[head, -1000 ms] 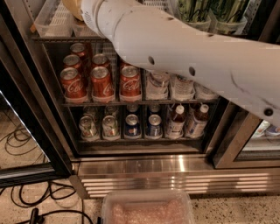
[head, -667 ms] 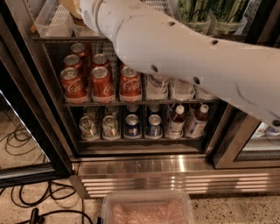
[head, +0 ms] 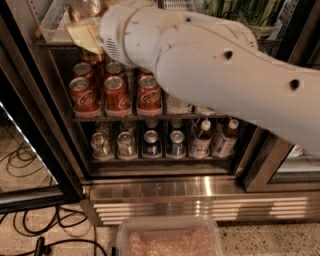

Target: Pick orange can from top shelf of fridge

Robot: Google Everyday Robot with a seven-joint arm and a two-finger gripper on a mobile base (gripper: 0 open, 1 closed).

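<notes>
The robot's gripper (head: 87, 34) is hovering at the grey wire top shelf (head: 50, 26); I cannot tell if it is gripping the slim orange-gold can (head: 84, 7) right by its fingers.

My gripper (head: 86, 35) sits at the front left corner of the fridge's (head: 200, 195) top table (head: 52, 27). My own arm (head: 225, 80) blocks the opening to its right. The black door frame (head: 47, 135) hems the left, and red cans (head: 117, 95) pack the table beneath.
</notes>
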